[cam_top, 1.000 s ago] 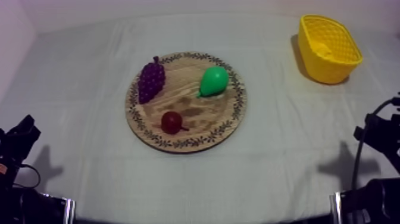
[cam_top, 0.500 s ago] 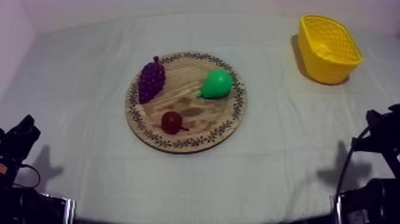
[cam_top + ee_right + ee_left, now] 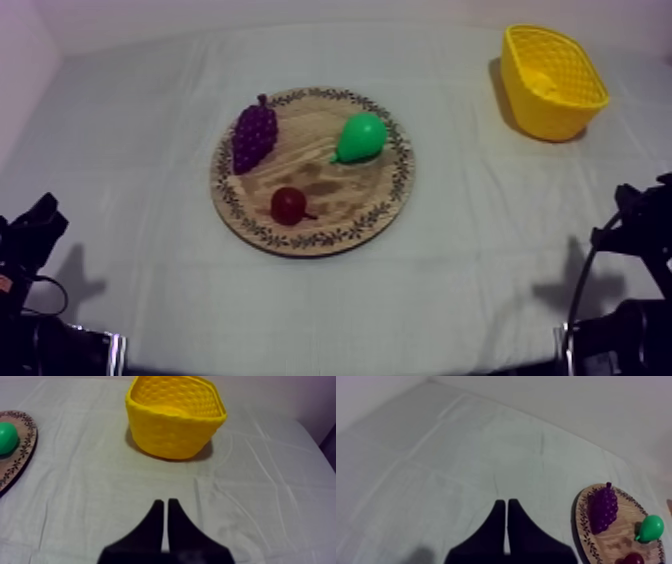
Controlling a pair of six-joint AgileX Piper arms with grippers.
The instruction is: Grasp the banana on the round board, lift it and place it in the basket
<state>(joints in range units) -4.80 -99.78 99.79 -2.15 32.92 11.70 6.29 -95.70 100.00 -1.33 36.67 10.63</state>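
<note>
The yellow basket (image 3: 545,118) stands at the far right of the table, with a yellow curved shape that looks like the banana (image 3: 546,84) lying inside it. The round wooden board (image 3: 390,190) in the middle carries grapes (image 3: 254,135), a green pear (image 3: 360,137) and a small red fruit (image 3: 289,204). My right gripper (image 3: 165,501) is shut on nothing and points at the basket (image 3: 172,436) from some way off; it sits low at the right edge (image 3: 640,225). My left gripper (image 3: 506,502) is shut and empty, left of the board (image 3: 583,521), low at the left edge (image 3: 35,235).
Bare cloth lies between the board and the basket and all along the front of the table. The pear (image 3: 6,437) and the board's rim (image 3: 22,451) show off to the side of my right gripper. A wall rises behind the table.
My right arm has stayed at the table's right edge and has hardly moved in the last half second. The left arm, fruit and basket have stayed put.
</note>
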